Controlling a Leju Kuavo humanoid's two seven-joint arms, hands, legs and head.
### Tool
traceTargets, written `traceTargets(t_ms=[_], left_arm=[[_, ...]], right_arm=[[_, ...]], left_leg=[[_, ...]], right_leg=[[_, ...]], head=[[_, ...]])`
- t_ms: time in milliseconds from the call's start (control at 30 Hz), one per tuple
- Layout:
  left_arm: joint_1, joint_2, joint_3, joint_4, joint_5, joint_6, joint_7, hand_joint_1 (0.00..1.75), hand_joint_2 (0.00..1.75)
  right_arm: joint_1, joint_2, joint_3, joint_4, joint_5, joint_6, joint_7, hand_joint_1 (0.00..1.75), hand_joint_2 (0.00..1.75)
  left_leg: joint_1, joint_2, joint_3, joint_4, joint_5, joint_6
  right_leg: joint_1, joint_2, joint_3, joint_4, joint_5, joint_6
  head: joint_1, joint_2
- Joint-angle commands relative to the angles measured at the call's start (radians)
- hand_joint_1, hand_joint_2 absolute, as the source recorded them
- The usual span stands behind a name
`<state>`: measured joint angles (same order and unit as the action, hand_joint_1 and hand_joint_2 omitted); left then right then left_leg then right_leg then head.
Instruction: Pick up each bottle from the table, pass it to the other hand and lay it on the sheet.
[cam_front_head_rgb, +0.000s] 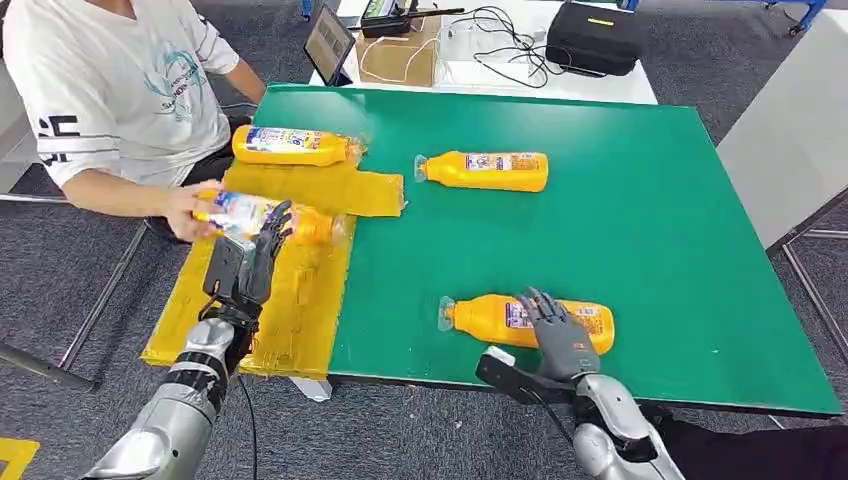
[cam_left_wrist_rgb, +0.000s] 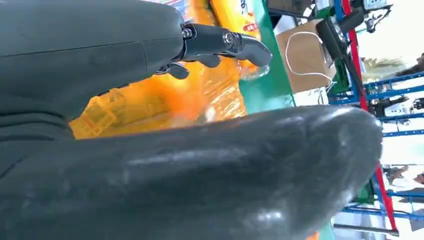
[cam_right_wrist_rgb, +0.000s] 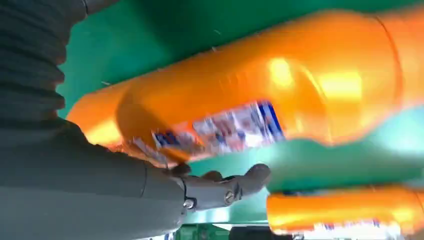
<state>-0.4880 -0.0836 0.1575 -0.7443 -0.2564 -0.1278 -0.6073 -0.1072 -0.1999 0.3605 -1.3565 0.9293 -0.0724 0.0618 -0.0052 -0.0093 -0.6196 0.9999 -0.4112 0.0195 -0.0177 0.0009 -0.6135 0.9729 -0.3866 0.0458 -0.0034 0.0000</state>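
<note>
Just above the near bottle (cam_front_head_rgb: 520, 320), the right hand (cam_front_head_rgb: 560, 335) is spread.

Four orange bottles are counted in the head view: one (cam_front_head_rgb: 295, 145) lying at the far end of the sheet, one (cam_front_head_rgb: 262, 217) over the sheet's middle, one (cam_front_head_rgb: 485, 170) on the bare green table farther out, and one (cam_front_head_rgb: 525, 322) near the table's front edge. One yellow sheet (cam_front_head_rgb: 300, 300) is seen along the left side of one green table (cam_front_head_rgb: 650, 230). Two robot hands are counted, the left hand (cam_front_head_rgb: 255, 255) and the right hand (cam_front_head_rgb: 555, 330). One person (cam_front_head_rgb: 110, 90) is seen beside the table. One cardboard box (cam_front_head_rgb: 400, 55) and one black case (cam_front_head_rgb: 595, 38) are counted on the white surface behind.
</note>
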Motion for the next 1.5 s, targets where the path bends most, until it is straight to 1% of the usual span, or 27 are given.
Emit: traceTargets(t_ms=[33, 100, 233, 300, 367, 433, 500, 533, 633, 733, 767, 800, 900, 933, 967, 1000, 1033, 1067, 1200, 1233, 1300, 1333, 1367, 1400, 1467, 1500], left_arm=[[0.008, -0.025, -0.104, -0.048, -0.011, 0.004, 0.018, 0.0, 1.75], [0.011, -0.027, -0.111, -0.053, -0.011, 0.009, 0.018, 0.0, 1.75], [0.012, -0.027, -0.126, -0.052, -0.013, 0.025, 0.018, 0.0, 1.75], [0.013, -0.028, -0.13, -0.048, -0.012, 0.023, 0.019, 0.0, 1.75], [0.013, -0.029, -0.137, -0.047, -0.015, 0.025, 0.019, 0.0, 1.75], [0.013, -0.029, -0.137, -0.047, -0.015, 0.025, 0.019, 0.0, 1.75], [0.011, -0.028, -0.143, -0.046, -0.015, 0.023, 0.021, 0.0, 1.75], [0.011, -0.028, -0.145, -0.046, -0.014, 0.022, 0.022, 0.0, 1.75], [0.011, -0.029, -0.145, -0.046, -0.014, 0.022, 0.022, 0.0, 1.75], [0.007, -0.027, -0.15, -0.039, -0.013, 0.018, 0.026, 0.0, 1.75], [0.003, -0.027, -0.148, -0.033, -0.006, 0.01, 0.028, 0.0, 1.75], [0.001, -0.027, -0.147, -0.029, -0.002, 0.006, 0.029, 0.0, 1.75], [0.001, -0.026, -0.147, -0.028, -0.002, 0.007, 0.029, 0.0, 1.75], [0.001, -0.026, -0.147, -0.028, -0.002, 0.007, 0.029, 0.0, 1.75], [0.001, -0.026, -0.147, -0.028, -0.002, 0.007, 0.029, 0.0, 1.75], [-0.004, -0.025, -0.151, -0.019, -0.003, 0.013, 0.029, 0.0, 1.75], [-0.006, -0.025, -0.156, -0.015, -0.004, 0.014, 0.03, 0.0, 1.75], [-0.009, -0.026, -0.159, -0.011, -0.006, 0.016, 0.03, 0.0, 1.75], [-0.035, -0.021, -0.182, 0.032, -0.008, 0.006, 0.039, 0.0, 1.75], [-0.059, -0.008, -0.211, 0.078, -0.022, -0.028, 0.064, 0.0, 1.75], [-0.091, -0.007, -0.216, 0.14, -0.025, -0.016, 0.065, 0.0, 1.75], [-0.107, -0.012, -0.218, 0.173, -0.026, -0.009, 0.065, 0.0, 1.75], [-0.116, -0.018, -0.213, 0.193, -0.022, 0.006, 0.066, 0.0, 1.75], [-0.122, -0.029, -0.202, 0.207, -0.011, 0.021, 0.066, 0.0, 1.75], [-0.126, -0.04, -0.202, 0.214, 0.0, 0.032, 0.071, 0.0, 1.75], [-0.128, -0.051, -0.197, 0.211, 0.009, 0.048, 0.074, 0.0, 1.75]], right_arm=[[-0.041, -0.132, -0.015, 0.032, 0.042, 0.111, 0.037, 0.0, 1.75], [-0.051, -0.147, -0.016, 0.039, 0.051, 0.128, 0.046, 0.0, 1.75], [-0.074, -0.143, -0.022, 0.075, 0.06, 0.135, 0.056, 0.0, 1.75], [-0.095, -0.138, -0.026, 0.107, 0.062, 0.138, 0.058, 0.0, 1.75], [-0.125, -0.124, -0.023, 0.155, 0.073, 0.129, 0.059, 0.0, 1.75], [-0.125, -0.124, -0.023, 0.155, 0.073, 0.129, 0.059, 0.0, 1.75], [-0.162, -0.096, -0.026, 0.219, 0.08, 0.096, 0.057, 0.0, 1.75], [-0.171, -0.09, -0.028, 0.232, 0.08, 0.089, 0.057, 0.0, 1.75], [-0.178, -0.087, -0.028, 0.235, 0.08, 0.09, 0.058, 0.0, 1.75], [-0.197, -0.093, -0.031, 0.271, 0.07, 0.097, 0.055, 0.0, 1.75], [-0.205, -0.1, -0.032, 0.286, 0.061, 0.107, 0.047, 1.19, 1.75], [-0.208, -0.106, -0.032, 0.294, 0.057, 0.113, 0.042, 1.36, 1.75], [-0.208, -0.108, -0.034, 0.296, 0.055, 0.114, 0.04, 1.36, 1.75], [-0.208, -0.108, -0.034, 0.296, 0.055, 0.114, 0.04, 1.36, 1.75], [-0.207, -0.108, -0.033, 0.297, 0.055, 0.114, 0.04, 1.75, 1.75], [-0.211, -0.11, -0.028, 0.305, 0.044, 0.126, 0.031, 1.75, 1.75], [-0.211, -0.107, -0.03, 0.308, 0.036, 0.125, 0.027, 1.75, 1.75], [-0.214, -0.103, -0.029, 0.317, 0.028, 0.127, 0.02, 1.75, 1.75], [-0.237, -0.089, -0.032, 0.357, -0.093, 0.17, -0.065, 1.75, 1.75], [-0.261, -0.095, -0.015, 0.381, -0.126, 0.209, -0.098, 1.75, 1.75], [-0.296, -0.101, 0.004, 0.429, -0.163, 0.233, -0.122, 1.75, 1.75], [-0.309, -0.095, 0.009, 0.454, -0.175, 0.227, -0.132, 1.75, 1.75], [-0.316, -0.074, 0.004, 0.474, -0.196, 0.205, -0.152, 1.75, 1.75], [-0.323, -0.029, -0.008, 0.502, -0.227, 0.171, -0.177, 1.75, 1.75], [-0.334, 0.041, 0.001, 0.538, -0.223, 0.095, -0.183, 1.75, 1.75], [-0.333, 0.114, -0.026, 0.555, -0.254, 0.018, -0.21, 1.75, 1.75]], left_leg=[[0.001, -0.003, 0.002, 0.001, -0.001, -0.001], [0.0, -0.001, 0.001, 0.0, -0.001, 0.0], [0.0, -0.001, 0.003, 0.0, -0.002, -0.001], [0.0, -0.001, 0.001, 0.0, -0.001, -0.001], [0.0, 0.0, 0.003, 0.0, -0.001, -0.001], [0.0, 0.001, 0.004, 0.0, -0.002, -0.001], [0.0, 0.001, 0.002, 0.0, -0.001, -0.001], [0.0, 0.001, 0.004, 0.0, -0.002, -0.001], [0.0, 0.001, 0.002, -0.001, 0.0, -0.001], [0.001, 0.001, 0.004, 0.0, -0.002, -0.001], [0.001, 0.001, 0.003, 0.0, -0.001, -0.001], [0.0, 0.001, 0.002, 0.0, -0.001, -0.001], [0.0, 0.0, 0.002, 0.0, -0.001, -0.001], [0.001, 0.0, 0.004, 0.001, -0.002, -0.001], [0.001, 0.0, 0.003, 0.0, -0.001, -0.001], [0.0, -0.001, 0.002, 0.0, -0.001, -0.001], [0.001, 0.0, 0.004, 0.0, -0.002, -0.001], [0.001, 0.0, 0.003, 0.0, -0.001, -0.001], [0.001, -0.001, 0.005, 0.0, -0.002, -0.002], [0.001, -0.001, 0.004, 0.0, -0.002, -0.001], [0.001, 0.0, 0.004, 0.0, -0.001, -0.001], [0.001, 0.001, 0.004, 0.0, -0.001, -0.001], [0.001, 0.001, 0.004, 0.0, -0.001, -0.001], [0.002, 0.001, 0.005, 0.0, -0.001, -0.001], [0.001, 0.003, 0.005, -0.001, -0.001, -0.001], [0.002, 0.004, 0.006, -0.001, -0.001, -0.002]], right_leg=[[0.001, -0.003, 0.004, 0.0, -0.002, -0.001], [0.0, -0.002, 0.002, 0.0, -0.001, 0.0], [0.0, -0.002, 0.004, 0.0, -0.001, -0.001], [0.0, -0.002, 0.002, -0.001, 0.0, -0.001], [0.0, -0.001, 0.004, -0.001, 0.0, -0.001], [0.0, 0.0, 0.005, -0.001, -0.001, -0.001], [0.0, 0.0, 0.003, -0.001, 0.0, 0.0], [0.001, 0.0, 0.005, -0.001, -0.001, -0.001], [0.0, 0.0, 0.002, -0.001, 0.0, 0.0], [0.001, 0.0, 0.005, -0.001, -0.001, -0.001], [0.001, 0.0, 0.004, -0.001, 0.0, -0.001], [0.0, 0.0, 0.003, -0.001, 0.0, -0.001], [0.0, -0.001, 0.003, -0.001, 0.0, -0.001], [0.001, -0.001, 0.005, 0.0, -0.001, -0.001], [0.001, -0.001, 0.004, -0.001, -0.001, -0.001], [0.0, -0.002, 0.003, -0.001, 0.0, -0.001], [0.001, -0.001, 0.006, -0.001, -0.001, -0.001], [0.001, -0.001, 0.004, -0.001, -0.001, -0.001], [0.001, -0.002, 0.006, -0.001, -0.002, -0.002], [0.001, -0.002, 0.005, -0.001, -0.001, -0.001], [0.001, -0.001, 0.005, 0.0, -0.001, -0.001], [0.001, -0.001, 0.005, -0.001, 0.0, -0.001], [0.001, -0.001, 0.005, -0.001, 0.0, -0.001], [0.002, -0.001, 0.006, -0.001, 0.0, -0.002], [0.002, 0.001, 0.005, -0.002, 0.001, -0.001], [0.002, 0.002, 0.006, -0.002, 0.001, -0.002]], head=[[0.0, 0.0], [0.001, 0.0], [0.001, 0.0], [0.001, 0.0], [0.0, 0.0], [0.0, 0.0], [0.0, 0.0], [0.001, 0.0], [0.0, 0.0], [0.0, 0.0], [0.001, 0.0], [0.0, 0.0], [0.0, 0.0], [0.0, 0.0], [0.0, 0.0], [0.001, 0.0], [0.0, 0.0], [0.0, 0.0], [0.001, 0.0], [0.0, 0.0], [0.0, 0.0], [0.0, 0.0], [0.001, 0.0], [0.001, 0.0], [0.001, 0.0], [0.001, 0.0]])
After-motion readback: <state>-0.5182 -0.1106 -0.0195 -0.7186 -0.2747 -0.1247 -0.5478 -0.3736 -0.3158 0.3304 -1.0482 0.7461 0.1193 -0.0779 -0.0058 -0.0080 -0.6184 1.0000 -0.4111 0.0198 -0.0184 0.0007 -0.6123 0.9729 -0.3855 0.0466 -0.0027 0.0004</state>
